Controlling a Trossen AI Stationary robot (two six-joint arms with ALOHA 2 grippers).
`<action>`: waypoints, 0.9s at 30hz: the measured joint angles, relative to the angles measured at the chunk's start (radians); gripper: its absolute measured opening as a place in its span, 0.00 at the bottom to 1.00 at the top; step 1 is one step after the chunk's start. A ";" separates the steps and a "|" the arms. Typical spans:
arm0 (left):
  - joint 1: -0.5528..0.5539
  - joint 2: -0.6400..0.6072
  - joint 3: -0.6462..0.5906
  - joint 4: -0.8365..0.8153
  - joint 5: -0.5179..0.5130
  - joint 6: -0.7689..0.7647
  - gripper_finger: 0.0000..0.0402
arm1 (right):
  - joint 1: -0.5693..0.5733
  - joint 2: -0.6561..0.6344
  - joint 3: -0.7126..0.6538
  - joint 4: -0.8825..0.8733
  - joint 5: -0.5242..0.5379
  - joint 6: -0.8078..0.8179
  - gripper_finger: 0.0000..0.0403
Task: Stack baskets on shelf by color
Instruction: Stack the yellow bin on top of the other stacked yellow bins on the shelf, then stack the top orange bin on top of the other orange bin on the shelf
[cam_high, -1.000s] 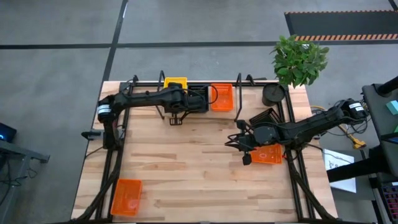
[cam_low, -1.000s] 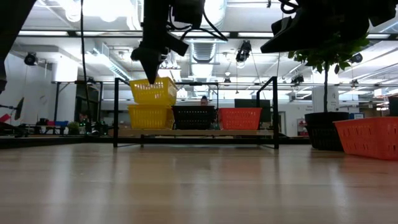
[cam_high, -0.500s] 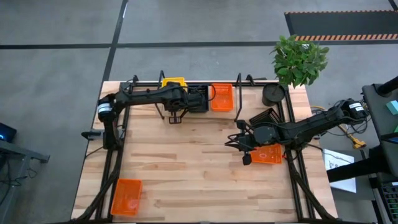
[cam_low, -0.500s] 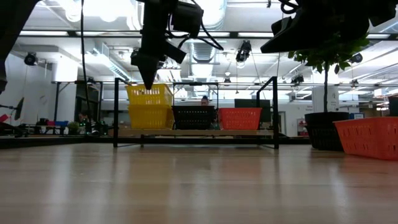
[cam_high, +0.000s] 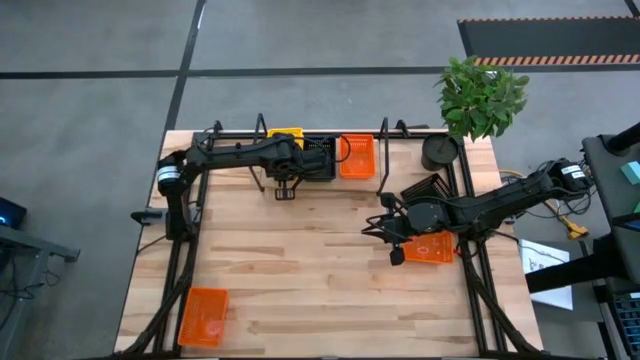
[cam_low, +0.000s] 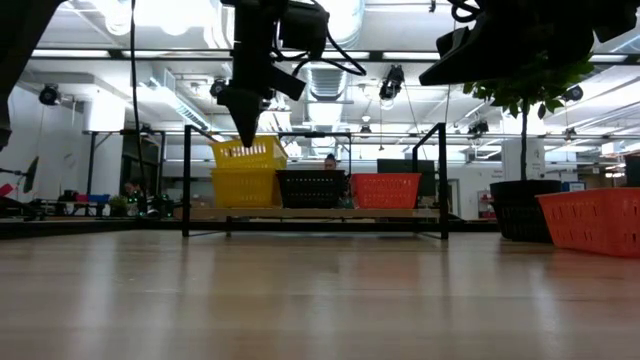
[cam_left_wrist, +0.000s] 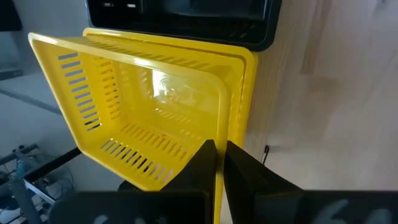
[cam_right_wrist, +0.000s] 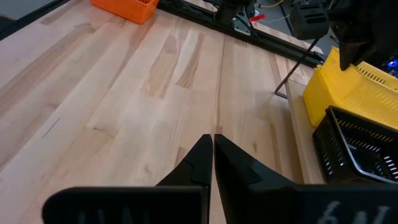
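My left gripper (cam_low: 247, 138) is shut on the upper yellow basket (cam_low: 246, 153), which sits slightly tilted in a second yellow basket (cam_low: 245, 187) at the left end of the black wire shelf (cam_low: 187, 180). A black basket (cam_high: 318, 158) and an orange basket (cam_high: 357, 157) stand beside them on the shelf. My right gripper (cam_high: 374, 228) hovers shut over the table's right part, next to a loose orange basket (cam_high: 432, 247). Another orange basket (cam_high: 203, 315) lies at the near left corner. Black baskets (cam_high: 425, 187) rest near the right edge. My left gripper pinches the upper yellow basket's near wall at its rim (cam_left_wrist: 219, 144) between the two fingers (cam_left_wrist: 204, 163), coming from above and pointing down. The basket hangs a little tilted below the fingers, nested partway in the lower yellow basket (cam_left_wrist: 245, 93).
A dark round pot (cam_high: 438, 152) with a green plant (cam_high: 480, 95) stands at the far right corner. Black arm frames run along both table sides. Bare wood (cam_high: 300, 260) lies between the shelf and the near edge.
My left gripper has moved down and a little toward the far edge, lowering the held yellow basket from above the shelf's lower yellow basket until it sits nested in it and less tilted.
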 joint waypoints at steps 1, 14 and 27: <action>0.000 0.000 0.000 0.000 0.000 0.000 0.00 | 0.000 0.000 0.000 0.000 0.000 0.000 0.02; 0.000 0.000 -0.001 -0.001 0.000 0.018 0.06 | 0.000 0.000 0.000 -0.007 0.000 0.001 0.02; -0.016 0.000 -0.002 0.000 0.031 0.018 0.20 | 0.000 0.000 0.000 -0.010 0.000 0.002 0.02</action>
